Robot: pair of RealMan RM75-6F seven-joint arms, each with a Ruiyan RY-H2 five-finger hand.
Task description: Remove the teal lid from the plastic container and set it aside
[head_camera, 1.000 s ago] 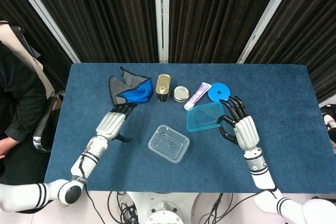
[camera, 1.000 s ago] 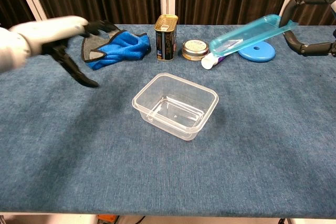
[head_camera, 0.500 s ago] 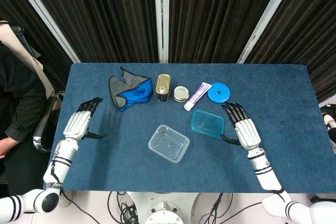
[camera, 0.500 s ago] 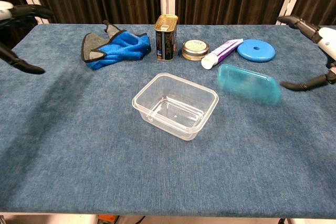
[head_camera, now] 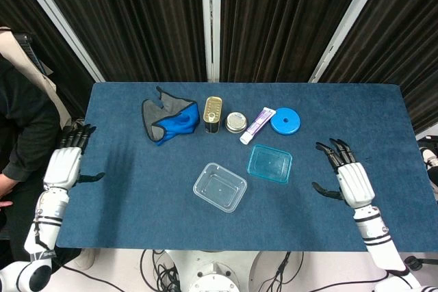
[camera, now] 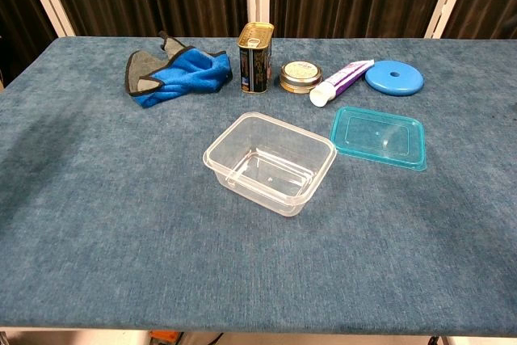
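The teal lid (head_camera: 269,163) lies flat on the blue surface (head_camera: 383,121), off the plastic container (head_camera: 220,187) and just beside its rim on the side toward the right hand. The container sits open and upright near the middle of the surface, well apart from both hands.

The right hand (head_camera: 346,178) hovers over the right part of the surface, fingers (head_camera: 335,151) spread wide and holding nothing; the lid lies apart from them, toward the middle. The left hand (head_camera: 64,164) hangs at the far left edge, partly off the surface, its fingers (head_camera: 76,134) also spread and holding nothing. Neither hand shows in the chest view.

Beyond the lid, farther from the right fingers, a row of things stands: a blue disc (head_camera: 285,122), a white and purple tube (head_camera: 256,124), a small round tin (head_camera: 235,122), a tall gold can (head_camera: 213,113), and a crumpled blue and grey glove (head_camera: 168,119), the last nearest the left fingers.
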